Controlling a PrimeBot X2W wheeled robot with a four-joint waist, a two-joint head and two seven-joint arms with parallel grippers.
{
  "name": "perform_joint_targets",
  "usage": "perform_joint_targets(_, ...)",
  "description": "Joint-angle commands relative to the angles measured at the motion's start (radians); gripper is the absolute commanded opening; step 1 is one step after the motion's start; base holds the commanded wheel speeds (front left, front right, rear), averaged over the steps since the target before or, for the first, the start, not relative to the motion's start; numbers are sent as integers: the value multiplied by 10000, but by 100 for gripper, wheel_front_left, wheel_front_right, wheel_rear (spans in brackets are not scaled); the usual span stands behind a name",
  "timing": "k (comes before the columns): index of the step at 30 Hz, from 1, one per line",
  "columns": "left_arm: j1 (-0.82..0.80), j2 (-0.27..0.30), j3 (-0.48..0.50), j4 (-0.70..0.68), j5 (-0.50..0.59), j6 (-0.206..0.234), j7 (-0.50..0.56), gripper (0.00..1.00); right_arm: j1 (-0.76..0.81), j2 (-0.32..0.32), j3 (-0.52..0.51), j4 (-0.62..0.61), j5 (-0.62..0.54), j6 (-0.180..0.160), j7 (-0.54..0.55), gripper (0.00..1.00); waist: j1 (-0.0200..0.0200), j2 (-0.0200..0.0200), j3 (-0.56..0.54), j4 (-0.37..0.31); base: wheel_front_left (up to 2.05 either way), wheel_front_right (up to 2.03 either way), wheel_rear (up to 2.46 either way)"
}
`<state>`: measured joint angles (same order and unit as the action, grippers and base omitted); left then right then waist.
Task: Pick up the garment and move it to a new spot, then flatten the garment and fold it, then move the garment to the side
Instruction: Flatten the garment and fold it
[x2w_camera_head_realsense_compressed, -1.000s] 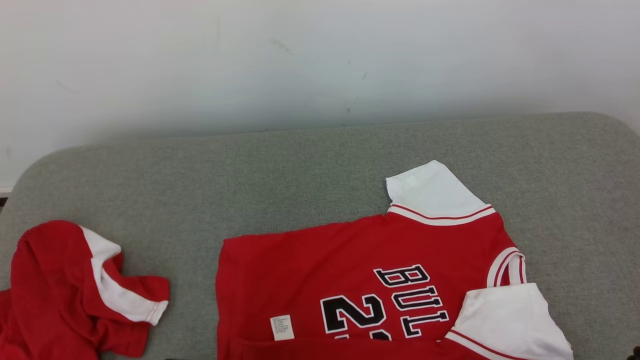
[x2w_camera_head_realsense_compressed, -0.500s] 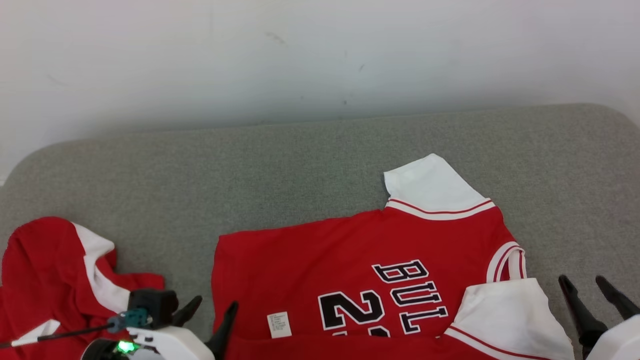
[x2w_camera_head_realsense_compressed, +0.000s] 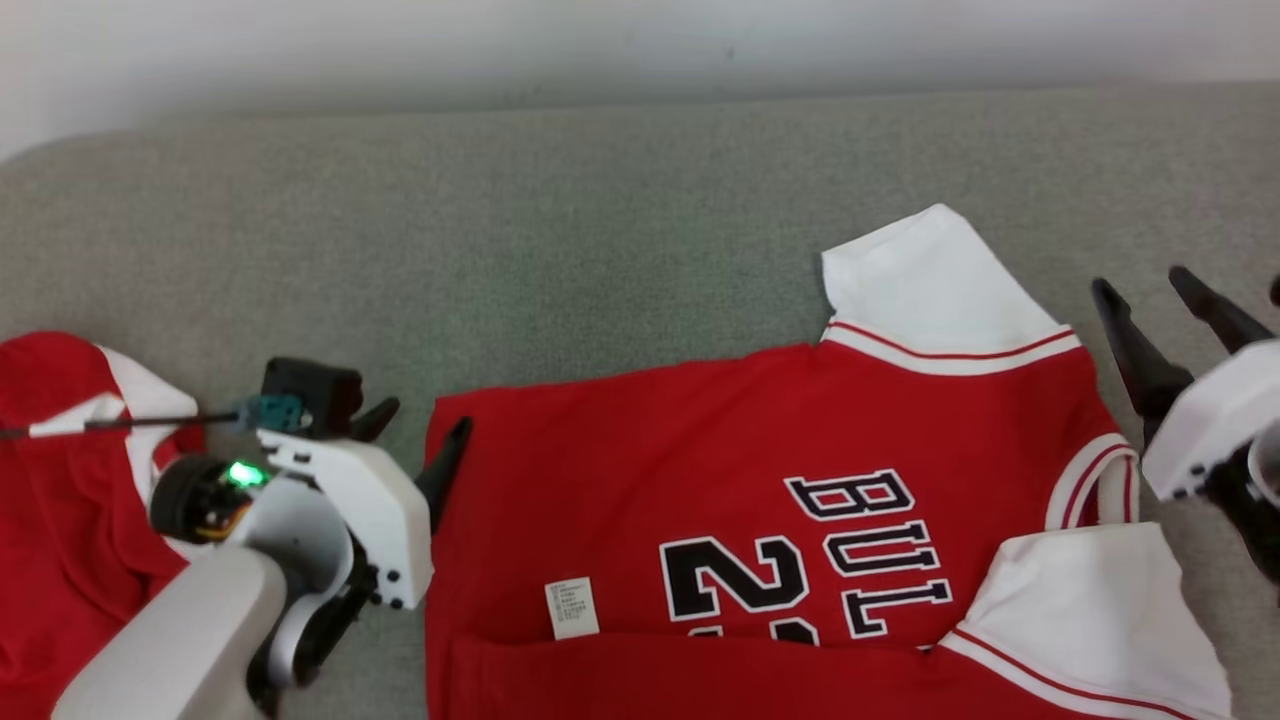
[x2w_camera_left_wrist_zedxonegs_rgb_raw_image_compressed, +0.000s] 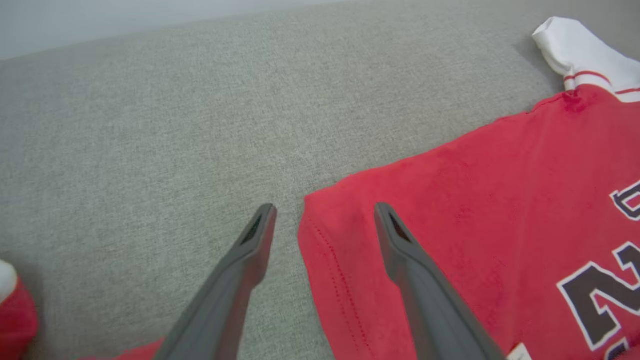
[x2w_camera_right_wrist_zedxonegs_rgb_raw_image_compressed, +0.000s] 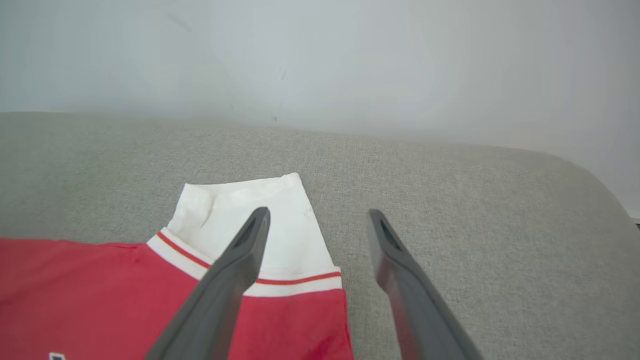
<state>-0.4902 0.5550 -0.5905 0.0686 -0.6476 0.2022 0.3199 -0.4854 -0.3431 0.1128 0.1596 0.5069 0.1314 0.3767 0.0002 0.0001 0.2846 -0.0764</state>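
The garment (x2w_camera_head_realsense_compressed: 700, 470) is a red jersey with white sleeves and black lettering, spread on the grey cushion (x2w_camera_head_realsense_compressed: 600, 250), its near edge folded over by a white label (x2w_camera_head_realsense_compressed: 571, 607). My left gripper (x2w_camera_head_realsense_compressed: 423, 418) is open at the jersey's far left corner. In the left wrist view the left gripper (x2w_camera_left_wrist_zedxonegs_rgb_raw_image_compressed: 324, 206) has one finger over the red cloth (x2w_camera_left_wrist_zedxonegs_rgb_raw_image_compressed: 475, 200) and one over bare cushion. My right gripper (x2w_camera_head_realsense_compressed: 1140, 280) is open just right of the far white sleeve (x2w_camera_head_realsense_compressed: 920, 280). In the right wrist view the right gripper (x2w_camera_right_wrist_zedxonegs_rgb_raw_image_compressed: 318, 211) has its left finger above that sleeve (x2w_camera_right_wrist_zedxonegs_rgb_raw_image_compressed: 280, 200).
A second red and white garment (x2w_camera_head_realsense_compressed: 60, 500) lies crumpled at the left edge, behind my left wrist. A pale wall (x2w_camera_head_realsense_compressed: 600, 40) rises behind the cushion. Bare grey cushion stretches beyond the jersey and to its right (x2w_camera_right_wrist_zedxonegs_rgb_raw_image_compressed: 475, 225).
The head camera has tilted down, shifting the whole picture. Both arms have come up from the bottom edge, the left beside the jersey's left corner, the right beside its far sleeve.
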Motion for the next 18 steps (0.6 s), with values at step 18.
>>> perform_joint_targets(18, -1672, -519, -546, -168, 511, -569, 193, 100, -5249, -415, 2971, 5020, 1576, -16, 27, 100, -2, -1, 2044, 1248, 0, 0, 0)
